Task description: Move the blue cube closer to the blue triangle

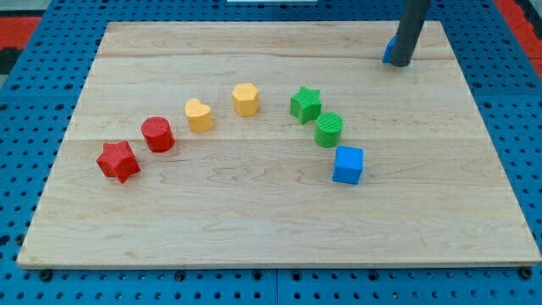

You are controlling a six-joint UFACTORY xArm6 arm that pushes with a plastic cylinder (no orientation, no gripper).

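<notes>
Camera view: two red, two yellow, two green blocks, one blue cube (347,164), tip (400,63) touching blue triangle (389,52).

Robotics lab bench: wooden board (279,220) on blue perforated table (34,85), coloured test blocks.

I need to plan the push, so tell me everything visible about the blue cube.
The blue cube is a small, matte, plastic-looking block with squared edges, resting flat on the wooden board, right of centre. The green cylinder sits just above it, close but apparently not touching. My tip is far off, near the view's top right.
</notes>
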